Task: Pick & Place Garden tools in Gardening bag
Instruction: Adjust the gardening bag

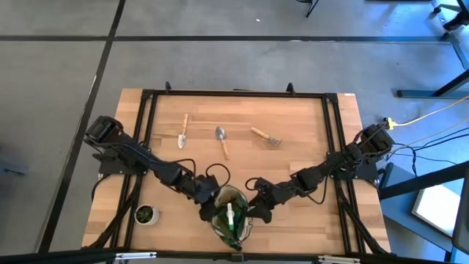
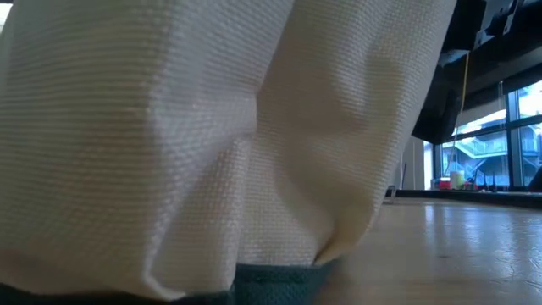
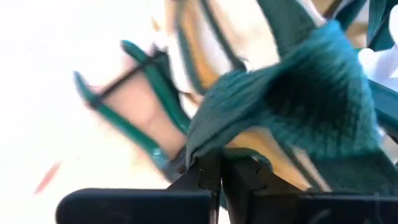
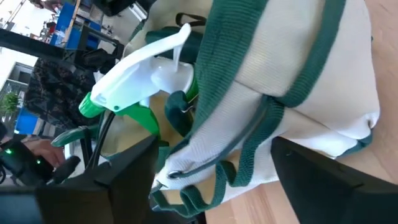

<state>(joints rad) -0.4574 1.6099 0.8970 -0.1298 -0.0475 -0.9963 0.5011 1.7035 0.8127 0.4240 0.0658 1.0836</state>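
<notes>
I see gardening bag [image 1: 231, 216] at worktop [image 1: 308, 125] near edge, spray bottle [image 4: 140, 74] inside. Left pincer [image 3: 221, 180] clenched on bag rim. Right pincer [image 4: 214, 168] released, straddling bag side.

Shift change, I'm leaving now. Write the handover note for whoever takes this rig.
Left gripper: shut on the gardening bag rim, holding it at the table's near edge.
Right gripper: open, at the bag's side, holding nothing.
Done: spray bottle sits in the bag.
Left: two trowels and the fork lie in a row at the far side of the table.
The potted plant stays out.
</notes>
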